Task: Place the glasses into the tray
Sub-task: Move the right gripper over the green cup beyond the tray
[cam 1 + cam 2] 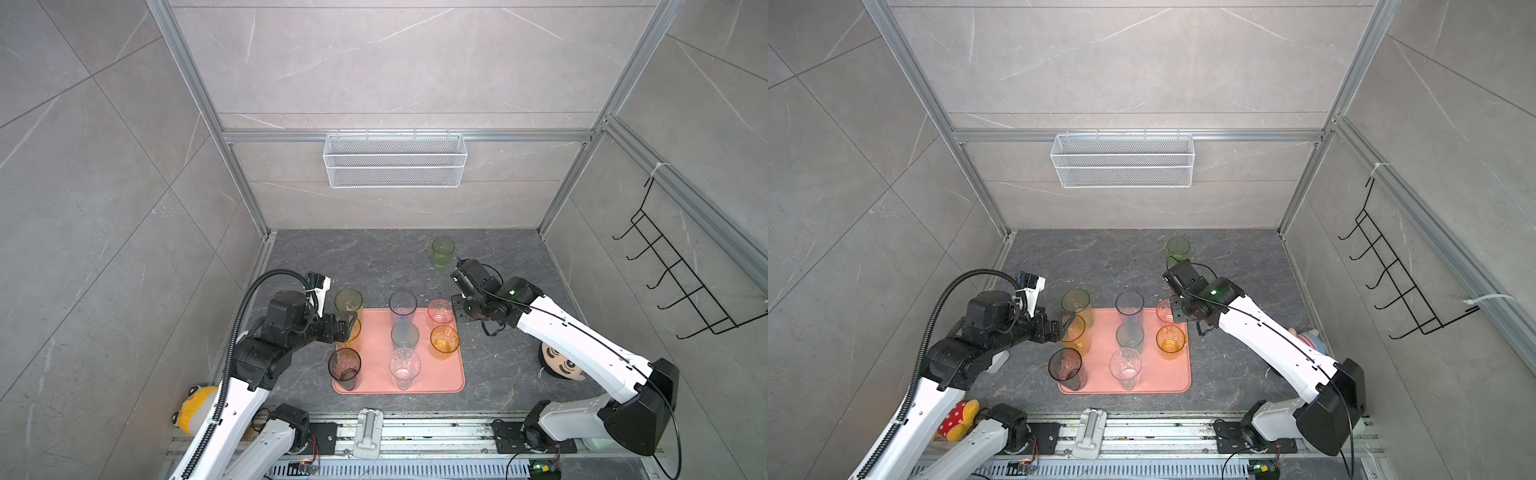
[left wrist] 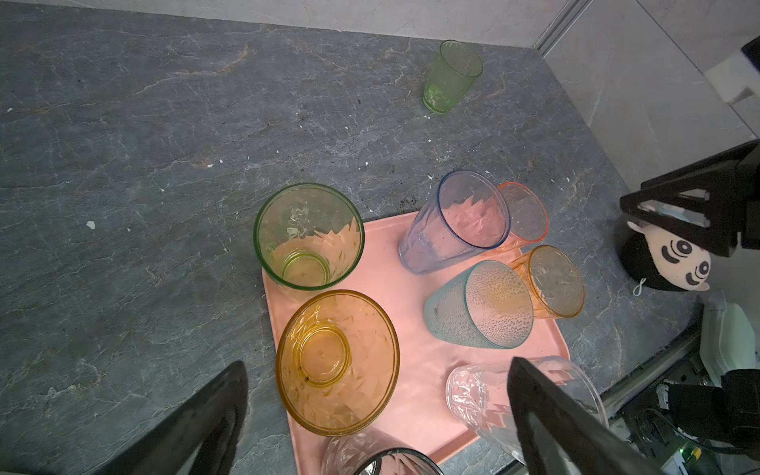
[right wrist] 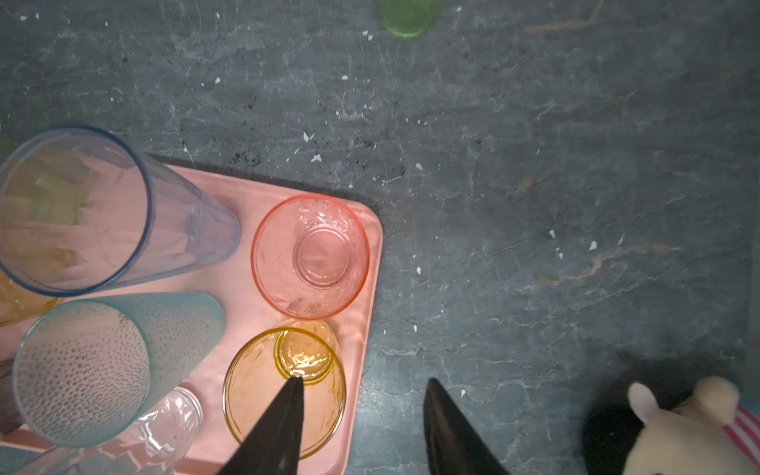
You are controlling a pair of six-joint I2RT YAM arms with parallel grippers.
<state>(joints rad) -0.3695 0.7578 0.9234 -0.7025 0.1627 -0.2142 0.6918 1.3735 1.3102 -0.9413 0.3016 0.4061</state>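
The salmon-pink tray (image 1: 376, 349) lies on the dark stone table. Several glasses stand on it: yellow-green (image 1: 348, 301), tall amber (image 2: 337, 362), smoky grey (image 1: 344, 368), blue-grey (image 1: 402, 305), teal (image 1: 404, 336), clear (image 1: 404, 365), pink (image 3: 310, 257) and short amber (image 1: 444, 341). A green glass (image 1: 443, 251) stands alone on the table behind the tray. My left gripper (image 2: 378, 368) is wide open at the tray's left edge, its fingers well above the glasses, around nothing. My right gripper (image 3: 364, 384) hangs open over the tray's right edge, holding nothing.
A white wire basket (image 1: 395, 160) hangs on the back wall and a black hook rack (image 1: 673, 274) on the right wall. A dark-haired plush doll (image 1: 561, 365) lies under the right arm. A yellow plush toy (image 1: 195, 409) sits at the front left.
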